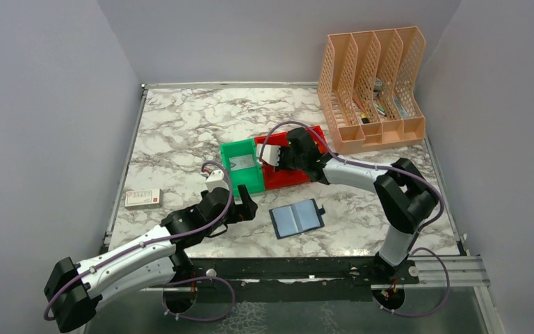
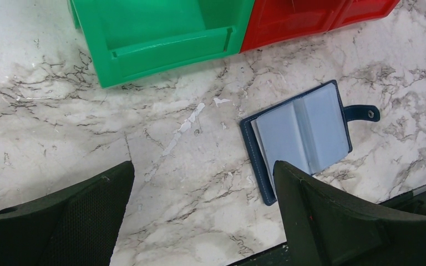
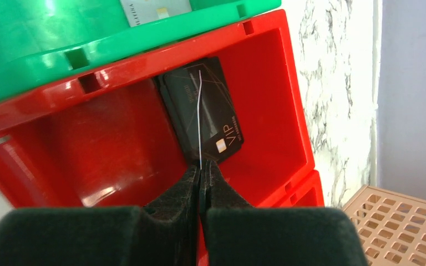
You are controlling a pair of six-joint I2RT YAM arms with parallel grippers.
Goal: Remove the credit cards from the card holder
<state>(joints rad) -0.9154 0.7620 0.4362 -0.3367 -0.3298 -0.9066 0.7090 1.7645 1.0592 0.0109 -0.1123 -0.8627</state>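
The table [image 1: 181,125] carries the red bin [image 1: 288,177] and green bin [image 1: 242,167] mid-frame, and the holder [image 1: 297,218] lies open at lower centre, clear of both arms. The right gripper [image 3: 199,173], fingers pinched on a card [image 3: 199,111] seen edge-on, hangs over the red bin above a black card [image 3: 222,127], so this looks like the drop-off step. Next comes the release. The left gripper [image 2: 202,166], fingers wide apart and empty, hovers left of the holder.

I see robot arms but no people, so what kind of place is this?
Most likely a robot testing booth, not a home. A left arm and a right arm are bolted at the edge of a marble-patterned table, and plain grey walls box it in closely on three sides.
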